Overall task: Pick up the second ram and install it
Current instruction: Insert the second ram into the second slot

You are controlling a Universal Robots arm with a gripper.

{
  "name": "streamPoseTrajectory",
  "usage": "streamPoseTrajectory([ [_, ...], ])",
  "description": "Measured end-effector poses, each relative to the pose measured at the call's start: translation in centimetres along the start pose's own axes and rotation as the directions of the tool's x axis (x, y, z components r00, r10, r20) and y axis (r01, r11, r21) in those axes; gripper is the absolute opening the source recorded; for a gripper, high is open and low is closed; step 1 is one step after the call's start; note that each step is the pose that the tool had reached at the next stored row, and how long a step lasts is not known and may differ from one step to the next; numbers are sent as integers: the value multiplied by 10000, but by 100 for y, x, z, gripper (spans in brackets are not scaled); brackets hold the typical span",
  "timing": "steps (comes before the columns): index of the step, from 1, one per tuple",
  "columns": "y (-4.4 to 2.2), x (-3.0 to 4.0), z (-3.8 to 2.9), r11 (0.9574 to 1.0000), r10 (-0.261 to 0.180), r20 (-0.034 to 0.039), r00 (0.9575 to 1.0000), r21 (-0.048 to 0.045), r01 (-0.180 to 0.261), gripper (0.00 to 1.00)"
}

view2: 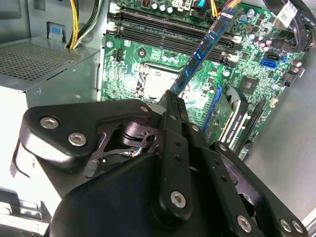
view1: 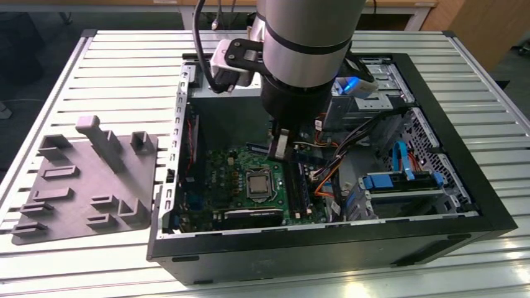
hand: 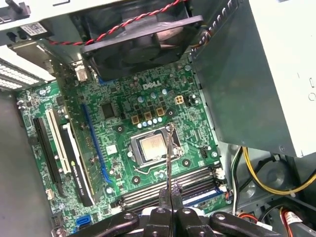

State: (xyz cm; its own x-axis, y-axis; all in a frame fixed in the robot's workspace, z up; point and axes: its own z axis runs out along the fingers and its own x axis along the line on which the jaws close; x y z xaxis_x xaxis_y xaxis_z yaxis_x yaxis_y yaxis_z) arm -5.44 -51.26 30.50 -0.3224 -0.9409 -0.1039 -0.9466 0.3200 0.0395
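Note:
My gripper (view1: 280,151) reaches down into an open computer case (view1: 431,233) and is shut on the second ram. In the second wrist view the ram (view2: 203,47) is a long thin dark stick with a blue face, running out from between the fingers (view2: 170,106) over the green motherboard (view2: 247,59). The first wrist view shows the ram (hand: 169,158) edge-on, hanging over the processor socket (hand: 150,148). It sits over the black memory slots (hand: 163,186), above the board and outside any slot. The same slots (view2: 158,27) lie crosswise under the stick.
A grey moulded tray (view1: 83,180) with upright posts lies on the slatted table at the exterior view's left. Inside the case are a fan (hand: 143,39), the power supply box (hand: 256,74), an expansion card (hand: 74,163), orange and yellow cables (view1: 331,169) and blue drive brackets (view1: 389,181).

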Motion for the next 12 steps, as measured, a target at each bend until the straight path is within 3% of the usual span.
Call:
streamPoseTrajectory([
  [12, 0, 0, 0, 9979, 637, 28, 9980, 66, -638, 11],
])
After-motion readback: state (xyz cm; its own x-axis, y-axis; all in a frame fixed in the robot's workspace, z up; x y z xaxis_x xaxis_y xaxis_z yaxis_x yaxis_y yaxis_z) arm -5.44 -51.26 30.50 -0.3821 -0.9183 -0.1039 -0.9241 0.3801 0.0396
